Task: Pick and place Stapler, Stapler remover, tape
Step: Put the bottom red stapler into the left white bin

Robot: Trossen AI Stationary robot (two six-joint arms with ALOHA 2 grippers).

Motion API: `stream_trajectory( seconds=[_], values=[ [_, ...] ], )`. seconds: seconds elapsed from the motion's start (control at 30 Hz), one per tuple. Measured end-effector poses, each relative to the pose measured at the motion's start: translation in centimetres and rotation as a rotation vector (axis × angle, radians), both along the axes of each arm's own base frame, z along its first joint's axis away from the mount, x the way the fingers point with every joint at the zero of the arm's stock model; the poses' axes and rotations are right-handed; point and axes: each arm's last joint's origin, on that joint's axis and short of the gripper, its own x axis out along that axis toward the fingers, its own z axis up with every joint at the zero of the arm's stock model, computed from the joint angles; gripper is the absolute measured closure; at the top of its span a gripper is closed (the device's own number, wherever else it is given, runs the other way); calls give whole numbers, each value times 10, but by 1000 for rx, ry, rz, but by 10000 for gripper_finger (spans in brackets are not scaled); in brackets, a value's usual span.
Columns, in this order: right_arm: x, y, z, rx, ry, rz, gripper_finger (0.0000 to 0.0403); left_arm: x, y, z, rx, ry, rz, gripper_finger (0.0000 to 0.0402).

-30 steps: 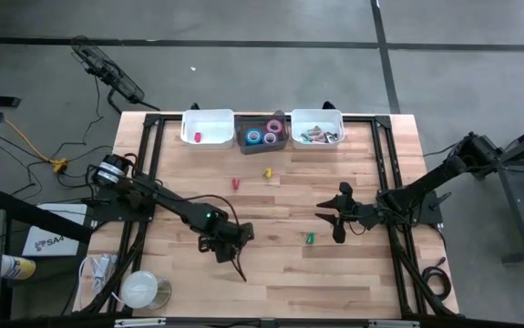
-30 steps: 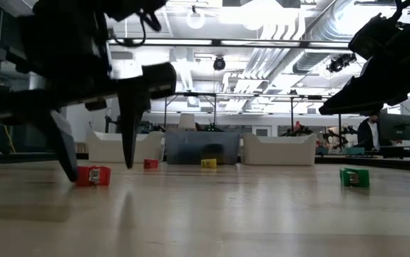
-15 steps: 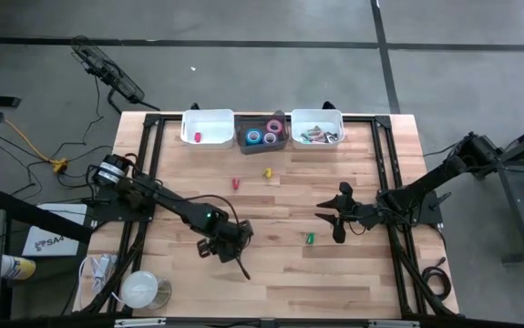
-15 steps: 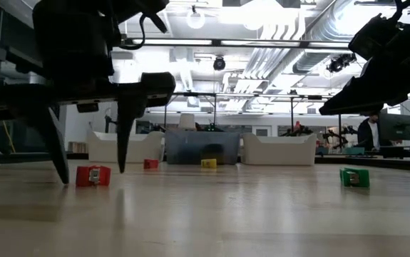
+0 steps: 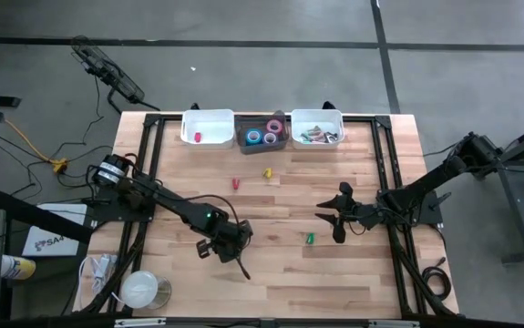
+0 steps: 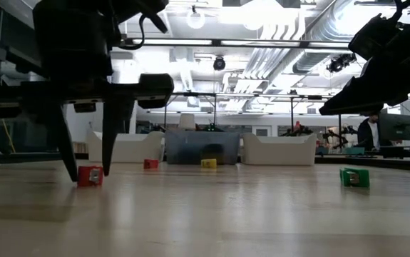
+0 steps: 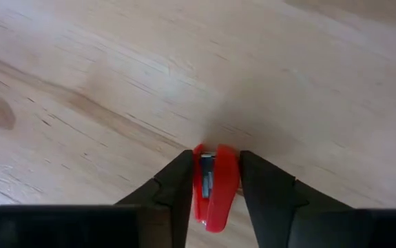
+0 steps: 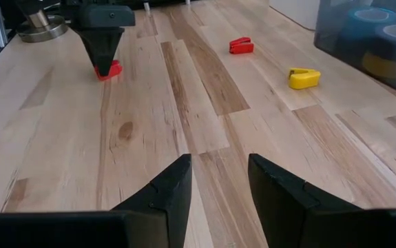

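A small red stapler [image 7: 215,186] lies on the wooden table near its front left, with my left gripper [image 6: 89,168] shut on it from above. The high view hides the stapler under my left gripper [image 5: 227,248]. Another red piece [image 5: 234,184], a yellow one [image 5: 267,172] and a green one [image 5: 309,239] lie loose on the table. Tape rolls [image 5: 262,135] sit in the grey bin at the far edge. My right gripper [image 8: 220,182] hovers open at the right, near the green piece, with nothing between its fingers. My left gripper pinches the red stapler's two long sides [image 7: 199,180] between its two fingers. The fingers [image 6: 109,143] come steeply from above, pointing down. The stapler rests with its underside on the table [image 6: 89,184].
A white bin [image 5: 207,137] holding one red piece and a white bin [image 5: 316,117] with several coloured pieces flank the grey bin at the far edge. A round spool [image 5: 143,289] stands beside the near left corner. Bare wood lies between the two arms.
My left gripper has stayed in place, rolled about its own axis and brought its fingers together onto the red stapler. The stapler has turned a little on the table and shows narrower in the low view.
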Motion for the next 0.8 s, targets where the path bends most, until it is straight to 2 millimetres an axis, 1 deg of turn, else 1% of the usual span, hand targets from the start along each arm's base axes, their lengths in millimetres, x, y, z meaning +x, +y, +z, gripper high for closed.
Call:
stream_trajectory(
  seconds=[0.3, 0.57, 0.7, 0.8],
  values=[
    [0, 0, 0, 0, 1, 1, 267, -2, 0, 0, 7, 16, -2, 308],
    [0, 0, 0, 1, 1, 2, 267, -1, 0, 0, 5, 4, -5, 344],
    [0, 0, 0, 1, 1, 2, 267, 0, 0, 0, 5, -4, -5, 344],
    [0, 0, 0, 1, 1, 2, 267, 0, 1, 1, 42, -20, 11, 342]
  ],
)
